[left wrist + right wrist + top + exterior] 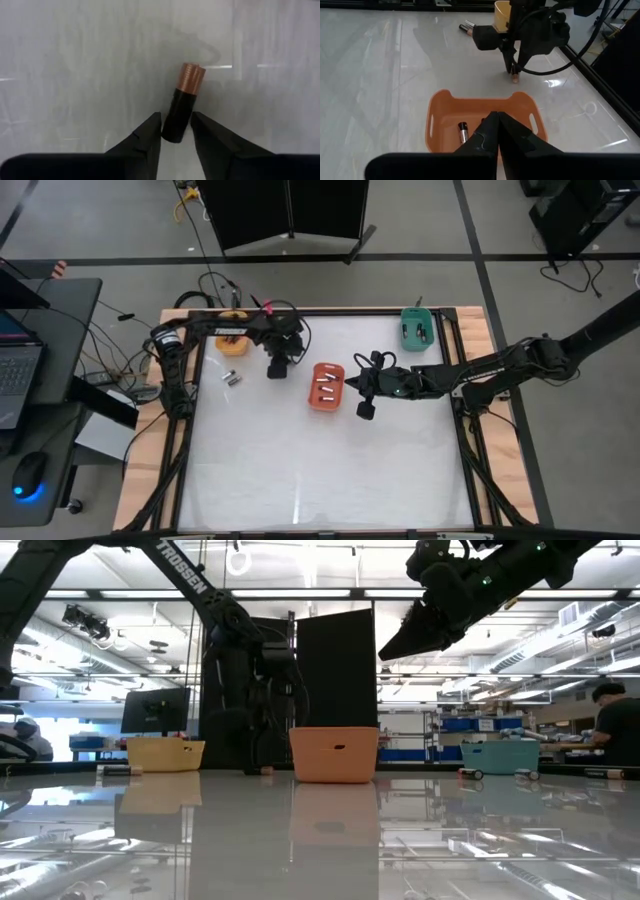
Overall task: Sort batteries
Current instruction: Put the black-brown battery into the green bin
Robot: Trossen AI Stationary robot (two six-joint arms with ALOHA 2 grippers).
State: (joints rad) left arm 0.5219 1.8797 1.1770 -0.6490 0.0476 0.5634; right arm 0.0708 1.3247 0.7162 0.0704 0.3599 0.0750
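Between my left fingers [176,131] sits a battery [182,104], lying on the table [75,75]; they straddle its dark end, not yet clamped. Small, hard, slick, so I'd pinch mid-body. Right fingers [496,131] clenched empty over the orange tray [445,107]

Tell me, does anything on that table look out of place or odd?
Only loose cells: two batteries lie on the bare table near the yellow tray and three more on the right, outside any tray. Another battery sits between the left gripper fingers. Nothing looks spilled or damaged.
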